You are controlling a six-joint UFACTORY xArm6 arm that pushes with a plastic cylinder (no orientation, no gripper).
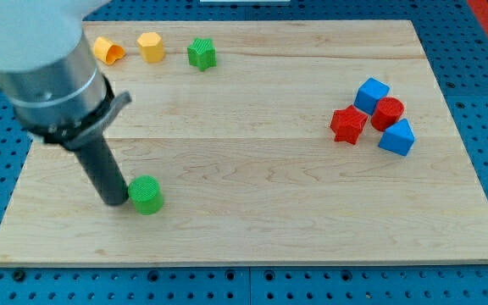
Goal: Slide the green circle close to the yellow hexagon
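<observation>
The green circle (146, 195) lies on the wooden board at the view's lower left. My tip (114, 202) rests on the board touching the circle's left side. The yellow hexagon (151, 47) sits near the board's top edge at the upper left, far above the circle. The arm's grey body covers the view's top left corner.
A yellow-orange block (108, 50) lies left of the hexagon and a green star (201, 53) right of it. At the right stands a cluster: a blue cube (372, 93), a red circle (388, 112), a red star (348, 124), a blue triangle (397, 137). The wooden board (252, 169) sits on a blue perforated table.
</observation>
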